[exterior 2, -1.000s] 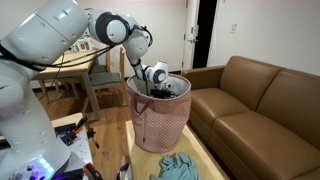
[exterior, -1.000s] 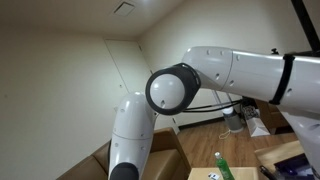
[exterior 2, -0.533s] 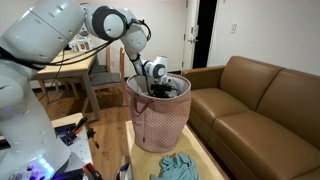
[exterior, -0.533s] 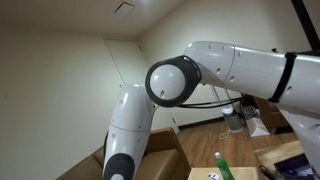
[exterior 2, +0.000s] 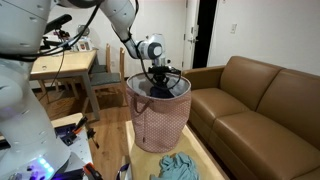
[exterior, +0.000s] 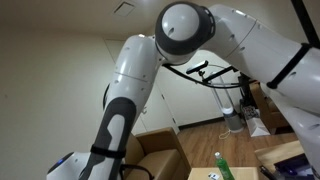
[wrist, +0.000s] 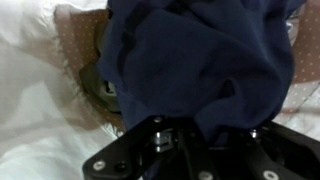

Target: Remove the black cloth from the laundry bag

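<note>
The black cloth (wrist: 200, 60) is a dark, bunched fabric that fills most of the wrist view. It is pinched in my gripper (wrist: 195, 128), whose fingertips are buried in its folds. In an exterior view my gripper (exterior 2: 158, 74) hangs just over the mouth of the pink laundry bag (exterior 2: 160, 122), and the black cloth (exterior 2: 163, 89) hangs from it into the bag. The bag's dotted bottom (wrist: 85, 45) shows at the upper left of the wrist view, with white fabric beside it.
A brown leather sofa (exterior 2: 252, 98) stands right of the bag. A teal cloth (exterior 2: 180, 166) lies in front of the bag. A wooden table (exterior 2: 62, 66) and chair stand behind left. My arm (exterior: 190, 40) fills the exterior view with the green bottle (exterior: 222, 165).
My gripper shut on the cloth inside the bag and rose a good way, pulling the fabric up to the rim. The arm's elbow swung upward.
</note>
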